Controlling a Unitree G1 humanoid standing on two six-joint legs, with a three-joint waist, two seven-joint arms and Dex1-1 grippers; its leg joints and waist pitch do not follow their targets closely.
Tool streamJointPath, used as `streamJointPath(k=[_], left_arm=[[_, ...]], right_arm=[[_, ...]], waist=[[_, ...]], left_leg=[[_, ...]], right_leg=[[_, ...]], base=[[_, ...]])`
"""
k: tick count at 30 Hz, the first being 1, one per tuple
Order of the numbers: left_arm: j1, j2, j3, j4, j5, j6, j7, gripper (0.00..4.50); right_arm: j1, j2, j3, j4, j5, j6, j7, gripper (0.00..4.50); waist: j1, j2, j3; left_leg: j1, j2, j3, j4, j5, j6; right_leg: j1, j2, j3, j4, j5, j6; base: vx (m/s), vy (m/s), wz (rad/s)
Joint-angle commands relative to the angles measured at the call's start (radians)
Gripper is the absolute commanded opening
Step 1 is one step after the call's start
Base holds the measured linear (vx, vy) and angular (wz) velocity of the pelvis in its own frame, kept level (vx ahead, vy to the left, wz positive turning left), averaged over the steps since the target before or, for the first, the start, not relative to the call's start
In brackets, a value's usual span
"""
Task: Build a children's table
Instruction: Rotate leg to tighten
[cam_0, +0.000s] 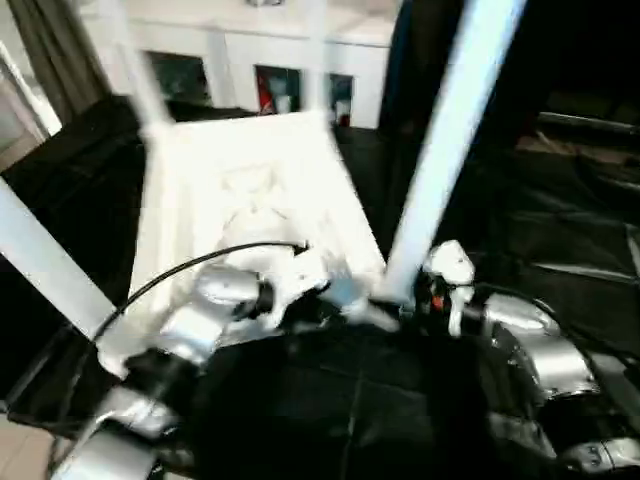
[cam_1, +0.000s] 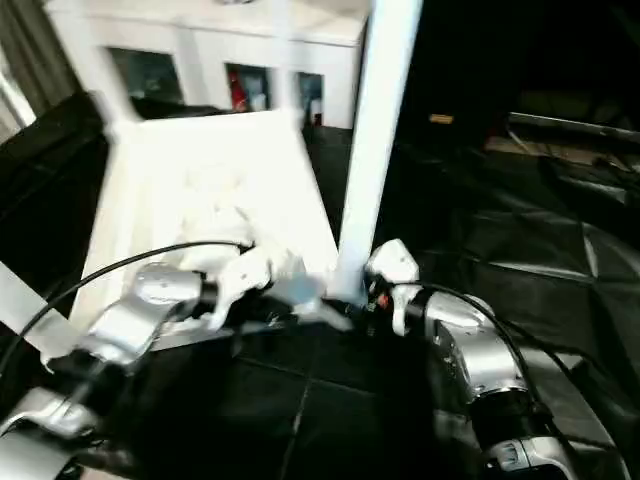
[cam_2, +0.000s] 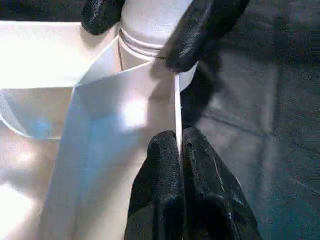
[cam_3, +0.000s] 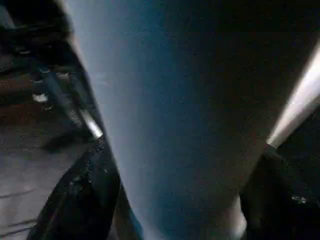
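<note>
The children's table lies upside down on the black cloth. Its white underside (cam_0: 250, 190) faces me, and a white tube leg (cam_0: 450, 150) stands in the near right corner socket. My left gripper (cam_2: 178, 140) is shut on the thin raised rim (cam_2: 176, 100) just beside that socket. My right gripper (cam_3: 180, 200) is closed around the base of the same leg (cam_3: 175, 125), one black finger on each side, which the left wrist view confirms. Another leg (cam_0: 50, 260) rises at the near left corner, and two more, blurred, stand at the far corners.
The black-draped work table (cam_0: 560, 230) stretches away to the right and towards me. A white cabinet (cam_0: 300, 50) with dark openings stands behind it. A strip of pale floor (cam_0: 20, 450) shows at the lower left. A black cable (cam_0: 180, 270) arcs over my left forearm.
</note>
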Motion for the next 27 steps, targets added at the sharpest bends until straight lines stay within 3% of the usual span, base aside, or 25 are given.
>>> streamJointPath(k=[1, 6, 13, 17, 18, 20, 23, 27], left_arm=[[0.048, 0.005, -0.068, -0.019, -0.040, 0.024, -0.090, 0.00], [0.063, 0.027, -0.066, -0.047, -0.045, 0.035, -0.113, 0.00], [0.061, 0.026, -0.057, -0.050, -0.042, 0.042, -0.097, 0.00], [0.058, 0.015, -0.050, -0.040, -0.040, 0.038, -0.070, 0.00], [0.049, -0.011, -0.031, -0.018, -0.033, 0.045, -0.011, 0.00], [0.041, -0.025, -0.025, 0.000, -0.020, 0.050, 0.030, 0.00], [0.015, -0.066, -0.012, 0.059, 0.022, 0.061, 0.153, 0.00], [-0.035, -0.151, 0.012, 0.155, 0.071, 0.100, 0.360, 0.00]], right_arm=[[0.005, -0.027, 0.018, -0.029, 0.009, 0.015, 0.070, 3.20], [-0.001, -0.041, 0.019, -0.021, 0.019, 0.024, 0.097, 3.20], [-0.009, -0.029, 0.014, -0.026, 0.050, 0.058, 0.116, 2.74], [0.003, -0.021, 0.008, -0.039, 0.055, 0.061, 0.103, 2.67], [0.003, 0.003, -0.017, -0.022, 0.057, 0.061, 0.042, 2.67], [0.002, 0.016, -0.026, -0.005, 0.047, 0.049, 0.001, 2.66], [0.003, 0.048, -0.029, 0.039, 0.004, 0.038, -0.118, 2.65], [0.006, 0.127, -0.030, 0.090, -0.075, 0.048, -0.355, 2.65]], waist=[[0.002, -0.015, -0.039], [0.003, -0.019, -0.036], [0.003, -0.020, -0.036], [0.003, -0.022, -0.035], [0.003, -0.021, -0.035], [0.000, -0.023, -0.032], [-0.004, -0.025, -0.026], [-0.008, -0.025, -0.023]], left_leg=[[-0.004, 0.020, 0.007, -0.051, -0.150, 0.113], [-0.003, 0.020, 0.010, -0.050, -0.157, 0.107], [-0.002, 0.019, 0.010, -0.049, -0.147, 0.100], [-0.002, 0.018, 0.010, -0.048, -0.144, 0.104], [-0.002, 0.018, 0.010, -0.048, -0.144, 0.102], [-0.002, 0.017, 0.010, -0.050, -0.162, 0.092], [-0.001, 0.015, 0.008, -0.055, -0.213, 0.060], [0.001, 0.012, 0.006, -0.060, -0.243, 0.032]], right_leg=[[0.049, -0.041, 0.019, -0.048, -0.065, -0.267], [0.049, -0.044, 0.019, -0.047, -0.070, -0.271], [0.049, -0.043, 0.020, -0.047, -0.082, -0.261], [0.049, -0.043, 0.020, -0.047, -0.074, -0.264], [0.049, -0.044, 0.020, -0.047, -0.079, -0.263], [0.047, -0.044, 0.022, -0.053, -0.115, -0.255], [0.042, -0.046, 0.022, -0.068, -0.272, -0.207], [0.034, -0.043, 0.025, -0.077, -0.355, -0.165]], base=[[0.000, 0.000, 0.00], [0.000, 0.000, 0.00], [0.000, 0.000, 0.00], [0.000, 0.000, 0.00], [0.000, 0.000, 0.00], [0.000, 0.000, 0.00], [0.000, 0.000, 0.00], [0.000, 0.000, 0.00]])
